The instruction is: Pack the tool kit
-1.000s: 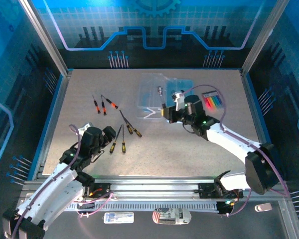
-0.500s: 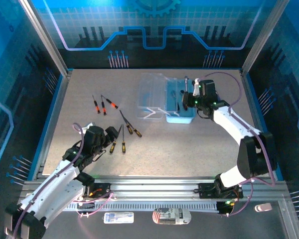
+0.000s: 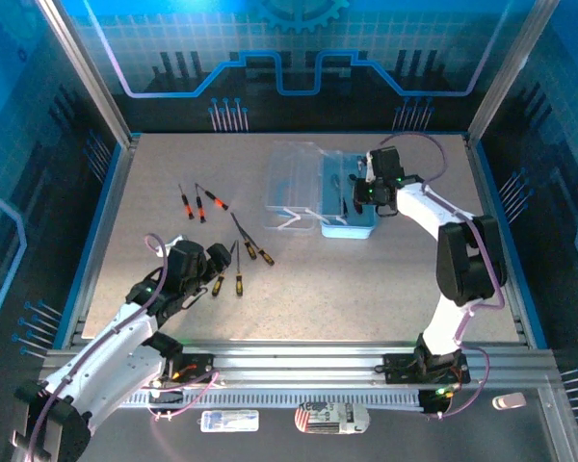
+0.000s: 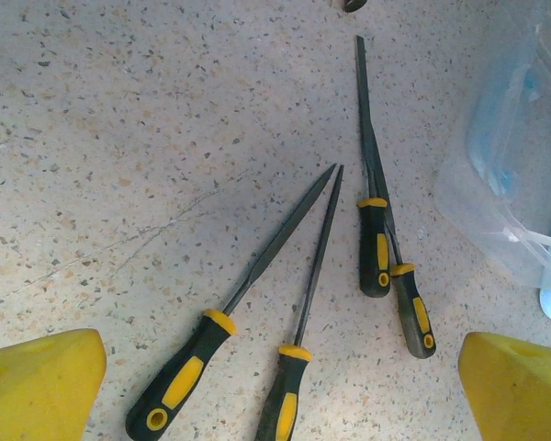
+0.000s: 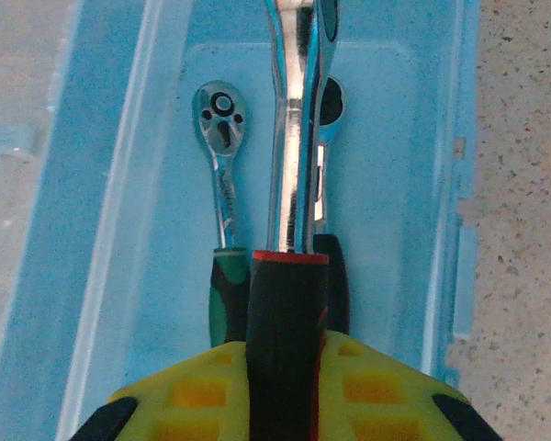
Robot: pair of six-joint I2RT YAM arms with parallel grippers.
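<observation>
Chrome wrench (image 5: 291, 184) head-first along blue case (image 5: 119, 276)

Left arm (image 3: 125, 332) angled forward and rightward, low, left gripper (image 3: 215, 258) spread wide — its yellow fingertips (image 4: 37, 378) stood well apart, right arm (image 3: 459, 260) stretched far forward, forearm bent leftward, right gripper (image 3: 364, 185) clamped on a wrench (image 5: 291, 138) handle

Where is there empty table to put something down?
The biggest bare patch of table is in front of the blue box, right of the yellow-handled files. The far-left corner behind the red-handled screwdrivers is bare too. It's crowded around the box, where the right tool holds a wrench.
</observation>
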